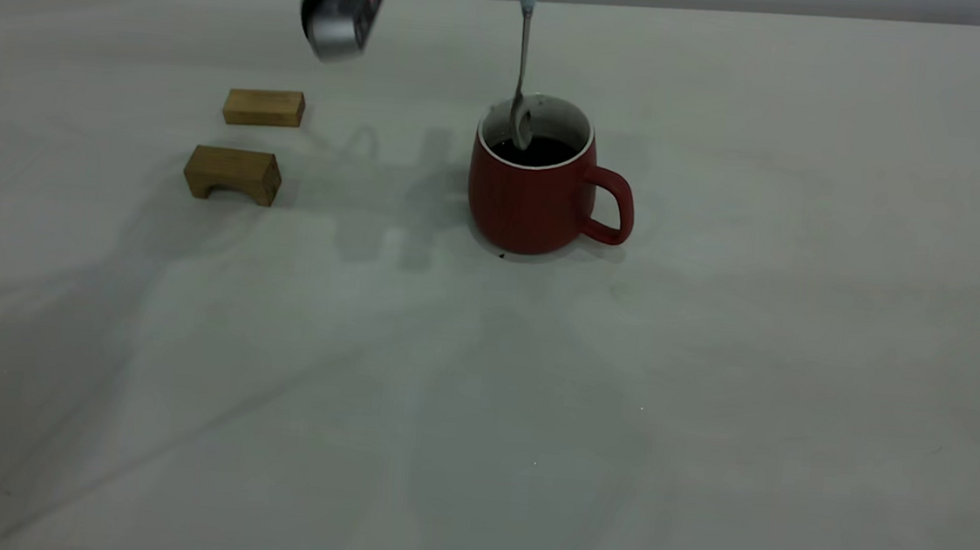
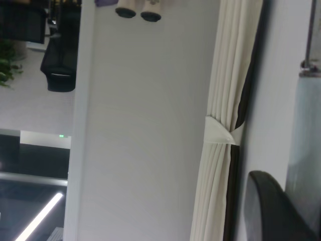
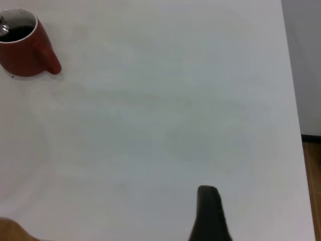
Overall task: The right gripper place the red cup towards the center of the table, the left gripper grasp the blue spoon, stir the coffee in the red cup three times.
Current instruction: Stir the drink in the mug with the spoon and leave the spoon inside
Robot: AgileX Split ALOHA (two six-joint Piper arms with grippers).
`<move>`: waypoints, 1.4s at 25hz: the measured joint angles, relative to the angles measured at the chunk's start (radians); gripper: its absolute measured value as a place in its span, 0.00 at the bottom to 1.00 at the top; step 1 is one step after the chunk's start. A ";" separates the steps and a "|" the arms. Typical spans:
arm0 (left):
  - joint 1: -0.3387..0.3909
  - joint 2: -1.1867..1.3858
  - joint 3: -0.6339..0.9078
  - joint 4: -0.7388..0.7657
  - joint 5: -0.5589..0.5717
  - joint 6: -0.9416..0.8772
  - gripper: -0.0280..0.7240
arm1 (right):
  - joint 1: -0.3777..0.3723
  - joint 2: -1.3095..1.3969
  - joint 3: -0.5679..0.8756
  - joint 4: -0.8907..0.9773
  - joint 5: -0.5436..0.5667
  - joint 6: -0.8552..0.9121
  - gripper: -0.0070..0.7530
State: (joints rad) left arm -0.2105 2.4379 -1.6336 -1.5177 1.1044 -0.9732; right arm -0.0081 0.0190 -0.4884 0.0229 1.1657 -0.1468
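Near the table's (image 1: 706, 414) centre we see the red cup (image 1: 531, 199), handle to the right, coffee (image 1: 539, 150) inside. Our left gripper (image 2: 281, 211) is clamped on the blue spoon (image 1: 524, 59), bowl dipped in the cup. Our right gripper (image 3: 208, 213) is apart.

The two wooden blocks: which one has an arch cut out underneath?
The nearer wooden block, closer to the camera; the farther wooden block behind it is a plain solid bar.
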 joint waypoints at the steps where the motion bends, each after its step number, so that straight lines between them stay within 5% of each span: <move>1: 0.000 0.017 0.000 -0.010 -0.001 0.028 0.23 | 0.000 0.000 0.000 0.000 0.000 0.000 0.79; 16: -0.004 0.175 0.000 -0.188 -0.040 0.388 0.23 | 0.000 0.000 0.000 0.000 0.000 0.000 0.79; 27: -0.017 0.177 -0.002 -0.141 0.037 0.098 0.23 | 0.000 0.000 0.000 0.000 0.000 0.000 0.79; 35: 0.010 0.177 -0.007 -0.111 -0.012 0.327 0.22 | 0.000 0.000 0.000 0.000 0.000 0.000 0.79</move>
State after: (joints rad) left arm -0.2000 2.6147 -1.6409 -1.6290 1.0922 -0.6459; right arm -0.0081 0.0190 -0.4884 0.0229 1.1657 -0.1468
